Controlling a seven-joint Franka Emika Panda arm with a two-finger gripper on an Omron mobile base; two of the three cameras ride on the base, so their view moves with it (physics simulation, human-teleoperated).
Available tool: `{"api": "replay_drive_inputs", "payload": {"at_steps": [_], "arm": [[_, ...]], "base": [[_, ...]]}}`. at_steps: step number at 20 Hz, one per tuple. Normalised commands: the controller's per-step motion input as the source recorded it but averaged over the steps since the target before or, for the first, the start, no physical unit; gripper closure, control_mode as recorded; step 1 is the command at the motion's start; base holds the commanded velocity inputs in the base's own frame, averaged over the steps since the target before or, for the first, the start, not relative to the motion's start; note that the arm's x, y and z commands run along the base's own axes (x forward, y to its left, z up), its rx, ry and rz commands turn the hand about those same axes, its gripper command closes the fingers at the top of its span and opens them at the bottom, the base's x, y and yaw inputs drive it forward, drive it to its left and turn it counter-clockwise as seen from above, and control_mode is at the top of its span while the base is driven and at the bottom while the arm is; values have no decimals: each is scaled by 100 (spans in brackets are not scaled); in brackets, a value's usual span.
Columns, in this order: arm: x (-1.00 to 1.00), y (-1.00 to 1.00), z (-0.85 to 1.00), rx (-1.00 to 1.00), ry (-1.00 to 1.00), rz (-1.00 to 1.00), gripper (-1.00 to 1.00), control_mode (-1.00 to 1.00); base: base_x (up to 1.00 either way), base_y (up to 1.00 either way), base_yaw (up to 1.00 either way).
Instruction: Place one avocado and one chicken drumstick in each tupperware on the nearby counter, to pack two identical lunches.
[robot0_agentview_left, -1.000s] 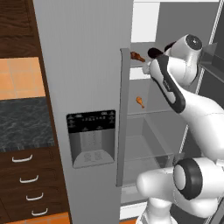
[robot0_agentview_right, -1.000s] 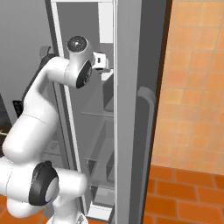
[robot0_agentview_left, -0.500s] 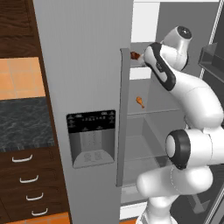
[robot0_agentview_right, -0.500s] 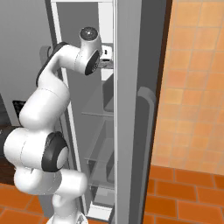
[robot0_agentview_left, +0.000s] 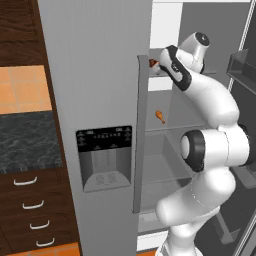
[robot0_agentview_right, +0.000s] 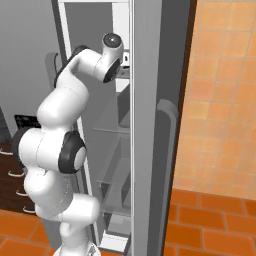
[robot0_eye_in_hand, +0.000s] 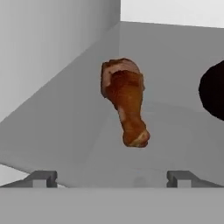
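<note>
A browned chicken drumstick (robot0_eye_in_hand: 126, 105) lies on the fridge's upper shelf, straight ahead of my gripper (robot0_eye_in_hand: 111, 178), whose fingertips (robot0_eye_in_hand: 41, 177) stand wide apart with nothing between them. From the left base view the same drumstick (robot0_agentview_left: 154, 64) peeks out beside the door handle, with the gripper (robot0_agentview_left: 161, 67) just right of it. A second drumstick (robot0_agentview_left: 160, 116) rests on the shelf below. A dark rounded shape (robot0_eye_in_hand: 214, 89), cut off by the hand view's right edge, sits beside the upper drumstick; it may be an avocado. The tupperware is out of view. The counter (robot0_agentview_left: 27, 142) is at the left.
The shut left fridge door (robot0_agentview_left: 100, 100) with its dispenser (robot0_agentview_left: 104, 157) and long handle (robot0_agentview_left: 140, 135) stands close to my arm's left. The open right door (robot0_agentview_right: 150, 125) flanks the arm on the other side. Dark drawers (robot0_agentview_left: 30, 205) sit under the counter.
My hand has reached further left into the upper shelf, toward the drumstick, and the arm's upper links have swung round. The jaws have stayed wide open.
</note>
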Motion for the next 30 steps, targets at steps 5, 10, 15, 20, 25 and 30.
{"api": "replay_drive_inputs", "payload": {"at_steps": [5, 10, 15, 20, 25, 30], "arm": [[67, 0, 0, 0, 0, 9, -100, -100], [59, 0, -5, 0, 0, 7, -100, -100], [35, 0, -29, 0, 0, 7, 100, -100], [-2, 8, -85, -6, 0, 4, 100, -100], [-20, 16, -80, -5, 0, 2, 100, -100], [-72, -2, -21, 0, -4, 0, 100, -100]], "base": [[0, 0, 0], [0, 0, 0], [0, 0, 0], [0, 0, 0], [0, 0, 0], [0, 0, 0]]}}
